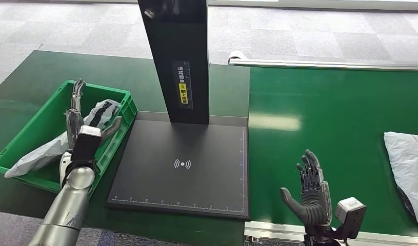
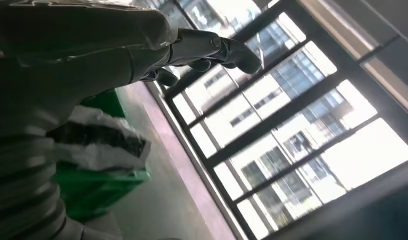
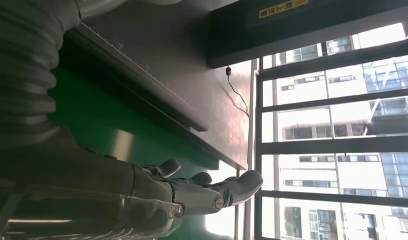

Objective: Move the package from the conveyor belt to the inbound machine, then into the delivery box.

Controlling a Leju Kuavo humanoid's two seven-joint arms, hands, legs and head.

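Observation:
A grey plastic package lies in the green delivery box at the left; in the left wrist view it shows as a white and black bag over the box wall. My left hand hovers above the box with fingers spread and nothing in it. The black inbound machine plate with its upright post is bare. Another grey package lies on the green conveyor belt at the right edge. My right hand is held up open over the belt's near edge, well left of that package.
A metal rail runs along the belt's far side. Grey carpet floor lies beyond the tables. The left and right wrist views look out at large windows, and the right wrist view also shows the machine plate.

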